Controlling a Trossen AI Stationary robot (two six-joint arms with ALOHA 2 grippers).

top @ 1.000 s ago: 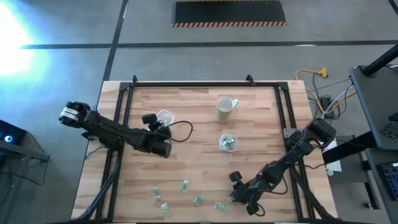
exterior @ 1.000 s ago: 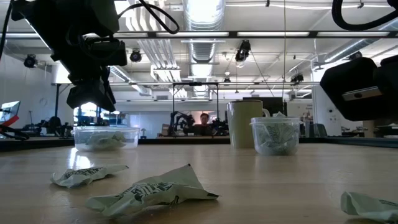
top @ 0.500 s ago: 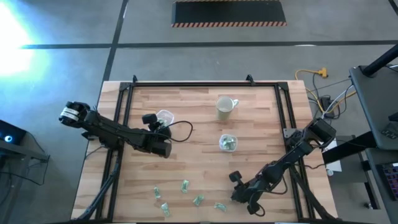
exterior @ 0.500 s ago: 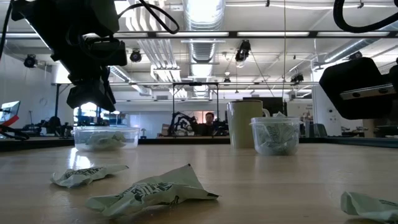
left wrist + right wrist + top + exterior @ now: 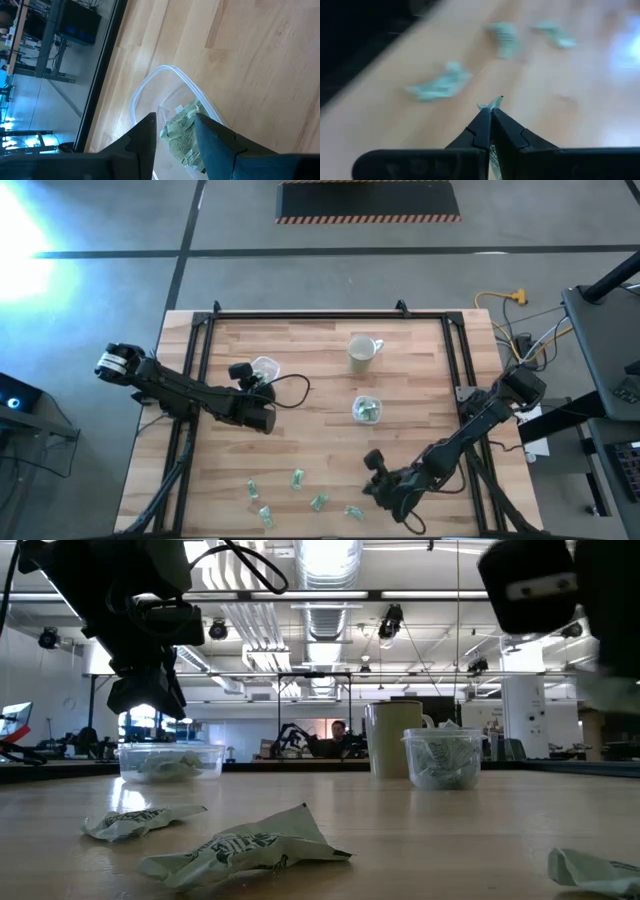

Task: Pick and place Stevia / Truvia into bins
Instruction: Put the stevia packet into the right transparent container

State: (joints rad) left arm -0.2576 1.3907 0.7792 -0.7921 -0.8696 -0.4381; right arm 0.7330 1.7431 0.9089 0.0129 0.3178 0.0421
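Clear plastic catches the light on the left side of the table [image 5: 320, 380]: the wider bin [image 5: 264, 367] sits there with a few green-and-white packets already in it. The left gripper [image 5: 175, 137] hangs right over that bin, its 2 fingers parted with nothing between them; the arm looks to be waiting.

Toward the near edge, about 5 loose Stevia / Truvia packets [image 5: 297, 478] lie scattered on the wood, well apart from both bins. Further along, the pale mug [image 5: 362, 353] stands toward the far side, and the smaller squarish bin [image 5: 366, 409] sits nearer the middle, also holding packets.

On the right, the right gripper [image 5: 383, 490] is low over the near part of the table, just beside the rightmost loose packet [image 5: 354, 511]. From its wrist camera the fingers are pressed together on 1 packet [image 5: 491, 104], whose pale corner pokes out past the tips.

I judge this to be the lift after a pick: the packet is pinched and clear of the wood. The next move calls for carrying it up and across to the smaller bin, stopping squarely above its narrow mouth, then releasing so the light paper drops inside.
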